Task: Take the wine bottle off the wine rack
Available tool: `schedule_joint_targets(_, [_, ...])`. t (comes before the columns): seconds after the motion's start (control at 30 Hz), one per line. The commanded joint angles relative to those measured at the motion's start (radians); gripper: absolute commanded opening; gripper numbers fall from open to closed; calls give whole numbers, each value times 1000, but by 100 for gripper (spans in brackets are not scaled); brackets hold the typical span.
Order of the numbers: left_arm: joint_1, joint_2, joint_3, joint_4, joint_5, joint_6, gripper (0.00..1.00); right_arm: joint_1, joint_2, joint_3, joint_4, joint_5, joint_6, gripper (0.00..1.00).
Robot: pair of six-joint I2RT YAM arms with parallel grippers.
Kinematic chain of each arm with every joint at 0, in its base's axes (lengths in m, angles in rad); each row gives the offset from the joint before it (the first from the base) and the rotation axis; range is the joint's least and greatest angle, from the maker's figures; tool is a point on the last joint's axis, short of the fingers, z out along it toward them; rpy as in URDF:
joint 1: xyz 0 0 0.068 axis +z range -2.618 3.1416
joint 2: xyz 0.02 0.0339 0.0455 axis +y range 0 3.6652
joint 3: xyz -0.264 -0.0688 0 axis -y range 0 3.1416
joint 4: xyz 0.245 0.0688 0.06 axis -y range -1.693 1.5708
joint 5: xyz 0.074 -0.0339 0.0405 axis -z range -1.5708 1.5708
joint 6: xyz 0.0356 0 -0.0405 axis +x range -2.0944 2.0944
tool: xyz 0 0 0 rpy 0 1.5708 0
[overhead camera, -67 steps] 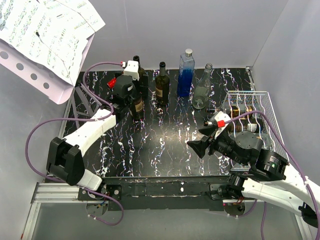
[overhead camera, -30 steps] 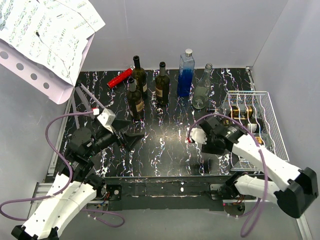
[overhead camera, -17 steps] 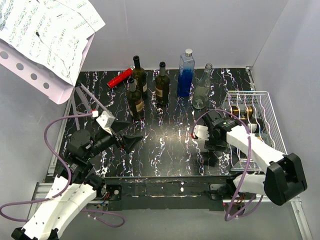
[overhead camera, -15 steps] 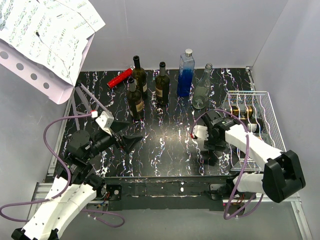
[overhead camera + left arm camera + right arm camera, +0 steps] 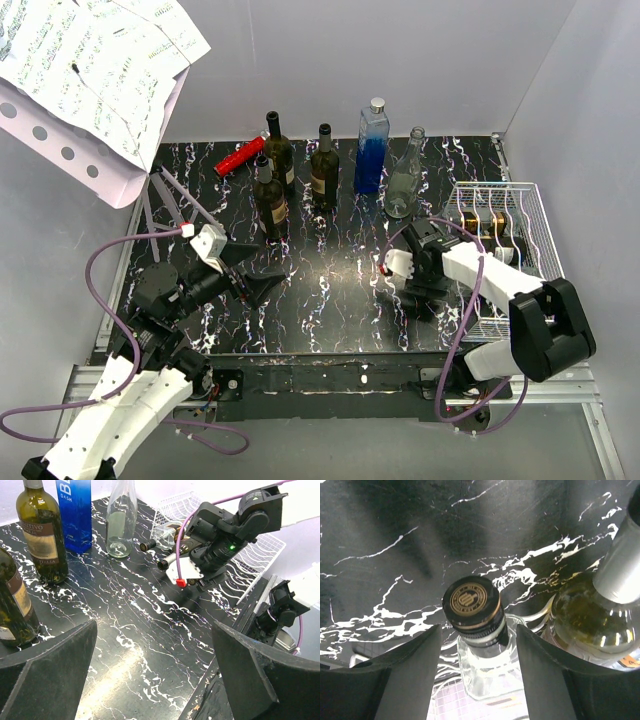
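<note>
Our right tool (image 5: pixel 477 630) sits at the left side of the wine rack (image 5: pixel 497 187), the white wire basket on the right part of the black marbled tabletop (image 5: pixel 330 280). In the right wrist view its two fingers (image 5: pixel 405 680) flank the dark capped neck of the wine bottle (image 5: pixel 471 602). A narrow gap shows at the right finger, so we read the tool as released and not clenched on the glass. The bottle lies on its side in the rack, cap towards the tool, with white wire showing under its neck. Just beside it lies a second bottle (image 5: pixel 620 565) with a silvery neck and pale green glass.

Our left tool (image 5: pixel 154 630) hangs over the near left of the tabletop, spread wide and grasping nothing, well apart from the rack.

Along the far edge stand three dark bottles (image 5: pixel 323 165), a blue bottle (image 5: pixel 372 150) and a clear bottle (image 5: pixel 405 180). A red object (image 5: pixel 238 157) lies near them.
</note>
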State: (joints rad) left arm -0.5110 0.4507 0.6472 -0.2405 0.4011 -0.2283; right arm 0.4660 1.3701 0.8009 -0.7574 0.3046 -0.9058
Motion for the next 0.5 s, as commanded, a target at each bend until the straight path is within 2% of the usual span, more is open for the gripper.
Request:
schedule_joint_targets(0.0, [-6,-10,2,-6,-19,10,98,-9,24,-17,53,-24,-44,68])
schedule_joint_targets(0.47, [-7,-18,2,-6,-27,12,98,-61,-6,-82,167,-16,-82,65])
